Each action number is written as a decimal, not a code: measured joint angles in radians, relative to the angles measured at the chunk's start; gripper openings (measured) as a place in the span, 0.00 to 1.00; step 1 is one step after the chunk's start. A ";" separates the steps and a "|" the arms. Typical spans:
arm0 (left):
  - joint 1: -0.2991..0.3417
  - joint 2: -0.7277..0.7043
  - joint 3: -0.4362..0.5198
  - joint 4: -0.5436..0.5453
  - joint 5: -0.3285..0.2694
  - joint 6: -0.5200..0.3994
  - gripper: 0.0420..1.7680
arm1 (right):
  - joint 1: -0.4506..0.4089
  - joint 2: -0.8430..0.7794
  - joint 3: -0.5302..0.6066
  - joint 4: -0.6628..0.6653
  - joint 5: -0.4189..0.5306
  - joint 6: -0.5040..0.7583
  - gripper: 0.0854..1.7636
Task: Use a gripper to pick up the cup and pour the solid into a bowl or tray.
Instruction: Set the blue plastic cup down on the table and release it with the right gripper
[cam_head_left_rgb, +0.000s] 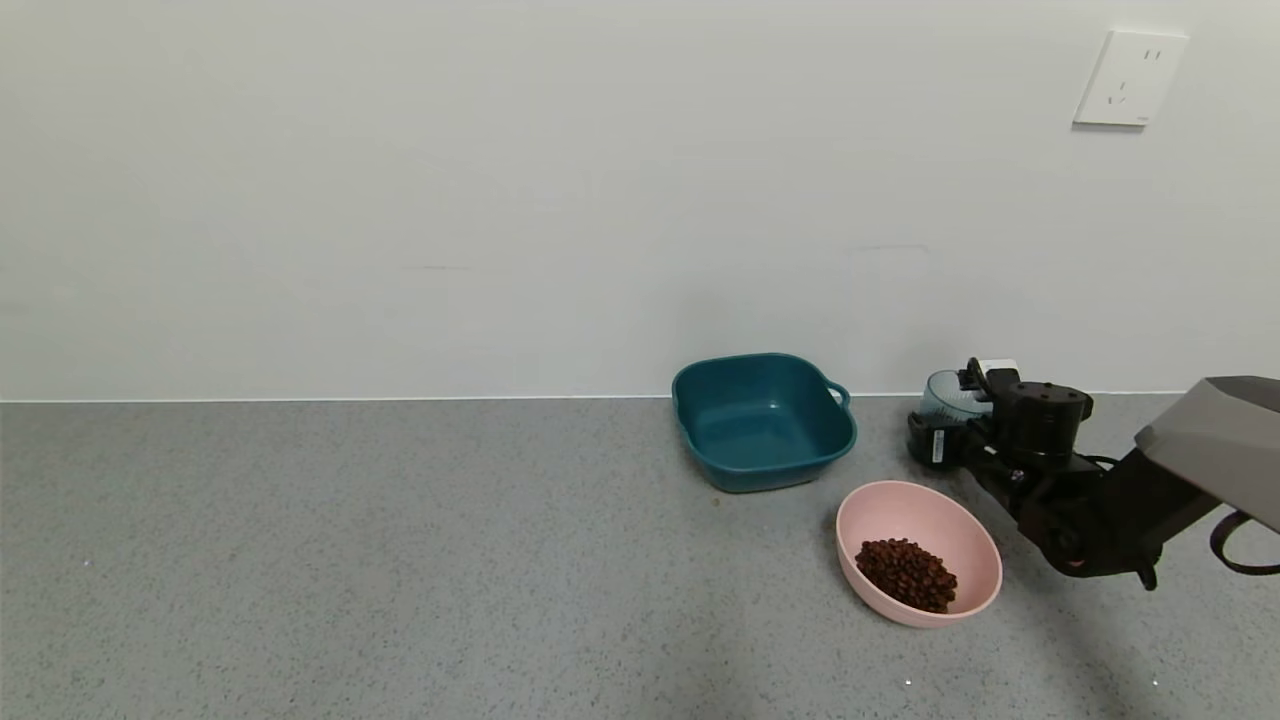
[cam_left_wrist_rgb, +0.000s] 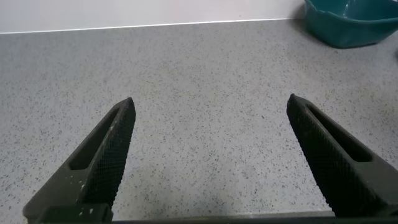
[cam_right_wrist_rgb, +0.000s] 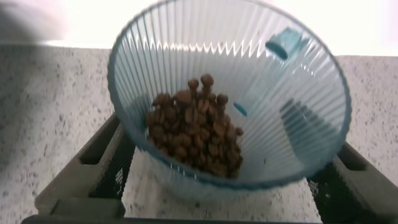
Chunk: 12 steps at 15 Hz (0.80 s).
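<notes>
The translucent blue-grey ribbed cup (cam_head_left_rgb: 945, 393) stands near the wall, right of the teal basin. In the right wrist view the cup (cam_right_wrist_rgb: 292, 112) holds a pile of brown beans (cam_right_wrist_rgb: 196, 127). My right gripper (cam_head_left_rgb: 950, 412) is at the cup with one finger on each side of it. In its own view the right gripper (cam_right_wrist_rgb: 227, 149) has its fingers (cam_right_wrist_rgb: 93, 165) spread wide, and their tips are hidden behind the cup. The pink bowl (cam_head_left_rgb: 900, 495) sits in front of the cup and holds a pile of brown beans (cam_head_left_rgb: 907, 573). My left gripper (cam_left_wrist_rgb: 210, 102) is open over bare counter, out of the head view.
A dark teal square basin (cam_head_left_rgb: 762, 420) with a handle stands empty by the wall, left of the cup; its corner shows in the left wrist view (cam_left_wrist_rgb: 351, 22). The white wall rises just behind the cup. A wall socket (cam_head_left_rgb: 1130, 78) sits high on the right.
</notes>
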 joint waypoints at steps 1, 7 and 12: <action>0.000 0.000 0.000 0.000 0.000 0.000 0.99 | 0.000 -0.010 0.008 0.013 0.003 0.001 0.93; 0.000 0.000 0.000 0.000 0.000 0.000 0.99 | -0.010 -0.112 0.052 0.131 0.046 0.001 0.95; 0.000 0.000 0.000 0.000 0.000 0.000 0.99 | -0.017 -0.291 0.121 0.266 0.073 -0.002 0.96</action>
